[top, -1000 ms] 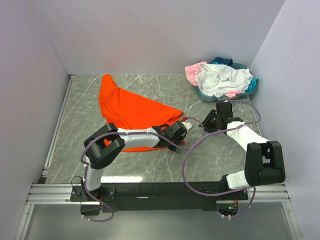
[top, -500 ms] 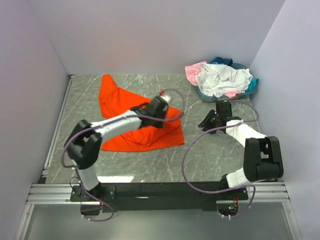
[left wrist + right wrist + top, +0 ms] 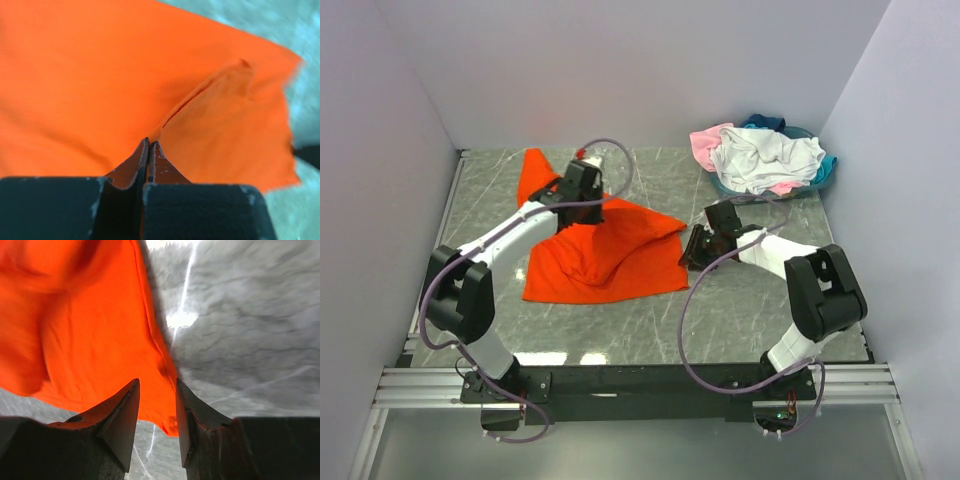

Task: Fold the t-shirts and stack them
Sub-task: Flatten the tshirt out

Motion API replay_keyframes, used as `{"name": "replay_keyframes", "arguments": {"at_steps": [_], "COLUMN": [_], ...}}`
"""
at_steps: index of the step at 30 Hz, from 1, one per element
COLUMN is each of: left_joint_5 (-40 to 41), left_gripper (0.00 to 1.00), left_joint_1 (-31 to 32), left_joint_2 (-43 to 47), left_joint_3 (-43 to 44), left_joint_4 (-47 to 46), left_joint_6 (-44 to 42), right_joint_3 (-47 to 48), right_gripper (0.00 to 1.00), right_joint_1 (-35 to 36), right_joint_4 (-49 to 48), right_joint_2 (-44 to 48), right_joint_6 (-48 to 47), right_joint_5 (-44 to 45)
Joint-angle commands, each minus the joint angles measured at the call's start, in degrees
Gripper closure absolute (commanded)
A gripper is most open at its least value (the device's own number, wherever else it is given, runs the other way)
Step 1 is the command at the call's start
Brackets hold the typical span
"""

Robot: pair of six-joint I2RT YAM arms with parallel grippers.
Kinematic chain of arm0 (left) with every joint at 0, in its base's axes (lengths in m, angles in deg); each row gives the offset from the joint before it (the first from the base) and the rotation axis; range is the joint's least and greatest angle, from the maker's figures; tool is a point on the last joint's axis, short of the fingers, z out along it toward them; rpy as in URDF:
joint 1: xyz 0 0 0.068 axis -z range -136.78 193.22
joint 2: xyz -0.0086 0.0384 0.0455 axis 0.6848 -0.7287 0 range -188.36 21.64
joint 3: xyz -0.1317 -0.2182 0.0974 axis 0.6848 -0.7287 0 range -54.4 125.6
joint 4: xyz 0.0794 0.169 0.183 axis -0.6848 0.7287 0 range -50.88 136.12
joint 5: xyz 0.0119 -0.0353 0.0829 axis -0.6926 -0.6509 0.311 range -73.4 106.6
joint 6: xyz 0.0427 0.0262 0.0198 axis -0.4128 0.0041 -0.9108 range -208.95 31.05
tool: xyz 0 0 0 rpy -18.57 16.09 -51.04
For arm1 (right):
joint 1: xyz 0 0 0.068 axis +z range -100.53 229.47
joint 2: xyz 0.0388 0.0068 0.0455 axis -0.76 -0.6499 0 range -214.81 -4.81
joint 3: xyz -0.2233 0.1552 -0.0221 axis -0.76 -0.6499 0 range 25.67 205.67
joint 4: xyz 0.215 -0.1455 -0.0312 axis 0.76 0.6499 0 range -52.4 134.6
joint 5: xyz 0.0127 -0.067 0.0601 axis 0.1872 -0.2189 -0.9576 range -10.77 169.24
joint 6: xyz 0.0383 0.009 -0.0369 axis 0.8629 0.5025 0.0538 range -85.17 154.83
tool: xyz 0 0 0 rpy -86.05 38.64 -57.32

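Note:
The orange t-shirt (image 3: 605,255) lies crumpled on the marble table, partly folded over itself. My left gripper (image 3: 586,208) hangs over its back part and is shut on a pinch of the orange fabric (image 3: 156,131), which rises in a ridge from the fingertips. My right gripper (image 3: 689,250) is at the shirt's right edge and open. In the right wrist view the shirt's hemmed corner (image 3: 167,412) shows between the spread fingers (image 3: 122,412). The white, pink and teal t-shirts (image 3: 765,158) are heaped at the back right.
The heap of shirts sits in a teal basket (image 3: 828,168) in the back right corner. Pale walls close off the left, back and right. A metal rail (image 3: 620,385) with the arm bases runs along the near edge. Bare marble (image 3: 250,330) lies right of the shirt.
My left gripper has swept from the shirt's near right side to its back left, dragging orange fabric along. The right gripper has moved left to the shirt's right edge.

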Motion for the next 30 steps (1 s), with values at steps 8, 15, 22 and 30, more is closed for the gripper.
{"name": "replay_keyframes", "arguments": {"at_steps": [8,15,22,30], "left_joint_5": [5.25,5.52,5.16,4.37], "left_gripper": [1.0,1.0,1.0,1.0], "left_joint_1": [-7.89,-10.97,-12.82,-13.69], "left_joint_2": [3.44,3.62,2.83,2.47], "left_joint_3": [5.7,7.02,8.87,9.57], "left_joint_4": [0.19,-0.43,-0.78,-1.48], "left_joint_6": [-2.35,-4.11,-5.08,-5.43], "right_joint_3": [5.4,5.57,4.87,3.64], "right_gripper": [0.58,0.58,0.58,0.59], "right_joint_1": [3.32,4.46,6.04,7.1], "right_joint_4": [7.57,10.39,11.53,12.85], "right_joint_2": [-3.03,-3.03,-2.59,-1.97], "right_joint_6": [-2.21,-3.17,-2.91,-2.3], "right_joint_5": [3.49,4.28,4.98,6.3]}}
